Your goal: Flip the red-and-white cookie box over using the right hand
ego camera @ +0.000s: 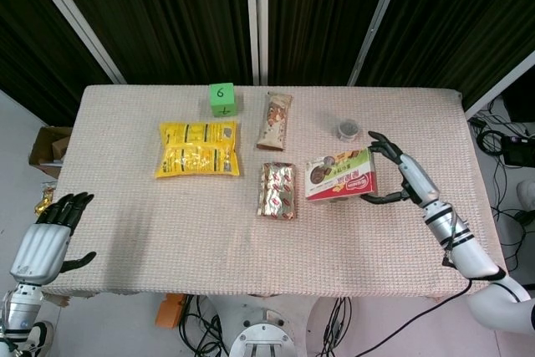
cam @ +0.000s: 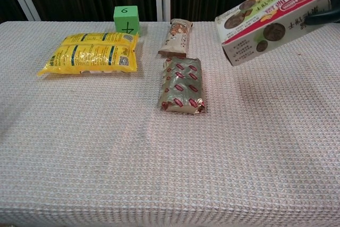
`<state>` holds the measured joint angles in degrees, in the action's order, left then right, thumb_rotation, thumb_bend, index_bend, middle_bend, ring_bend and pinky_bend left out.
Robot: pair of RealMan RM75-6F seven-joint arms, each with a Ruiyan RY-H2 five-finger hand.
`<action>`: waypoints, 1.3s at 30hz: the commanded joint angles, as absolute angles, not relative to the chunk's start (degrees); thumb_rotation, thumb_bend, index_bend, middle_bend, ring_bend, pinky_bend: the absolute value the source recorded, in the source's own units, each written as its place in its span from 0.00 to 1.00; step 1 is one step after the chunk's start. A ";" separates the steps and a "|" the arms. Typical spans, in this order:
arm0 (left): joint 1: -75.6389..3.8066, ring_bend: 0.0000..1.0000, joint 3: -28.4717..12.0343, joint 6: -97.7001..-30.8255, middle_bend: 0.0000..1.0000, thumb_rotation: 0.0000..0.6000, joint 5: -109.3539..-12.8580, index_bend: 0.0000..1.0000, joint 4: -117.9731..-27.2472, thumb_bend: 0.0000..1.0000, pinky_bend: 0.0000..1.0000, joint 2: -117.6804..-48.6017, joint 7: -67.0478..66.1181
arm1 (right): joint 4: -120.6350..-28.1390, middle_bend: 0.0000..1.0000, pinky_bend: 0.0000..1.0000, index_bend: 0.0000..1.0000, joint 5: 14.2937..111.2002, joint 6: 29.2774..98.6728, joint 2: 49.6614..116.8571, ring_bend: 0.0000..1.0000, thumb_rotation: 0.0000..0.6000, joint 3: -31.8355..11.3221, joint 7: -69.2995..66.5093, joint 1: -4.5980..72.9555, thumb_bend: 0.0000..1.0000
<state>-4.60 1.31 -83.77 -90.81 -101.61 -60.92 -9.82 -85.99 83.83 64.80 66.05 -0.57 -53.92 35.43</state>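
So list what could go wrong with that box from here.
1. The right hand holds the cookie box only at one end, lifted off the table, so it may slip and fall.
2. Swinging further left, it might land on the foil packet.
3. The small tin sits close behind and could get knocked.

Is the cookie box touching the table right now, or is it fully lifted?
Apart. In the chest view the cookie box hangs tilted in the air, held by the right hand, with bare table and its shadow visible beneath it.
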 commanded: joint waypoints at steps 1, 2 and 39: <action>-4.75 0.08 1.23 -83.70 0.10 1.00 -90.93 0.09 -101.78 0.02 0.19 -61.19 -10.25 | -73.39 0.59 0.00 0.00 94.41 63.99 71.14 0.11 1.00 3.43 -64.08 31.91 0.17; -4.79 0.08 1.23 -83.66 0.10 1.00 -90.92 0.09 -101.74 0.02 0.19 -61.26 -10.30 | -72.57 0.60 0.00 0.00 94.64 63.78 71.45 0.11 1.00 3.72 -64.23 31.94 0.17; -4.59 0.08 0.85 -84.86 0.10 1.00 -90.41 0.09 -100.31 0.02 0.19 -62.31 -10.57 | -76.16 0.00 0.00 0.00 89.30 81.24 63.01 0.00 1.00 3.29 -15.96 18.44 0.00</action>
<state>-4.66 0.87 -84.79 -90.47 -100.27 -62.36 -10.56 -70.26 95.22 72.04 67.16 6.10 -39.53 26.04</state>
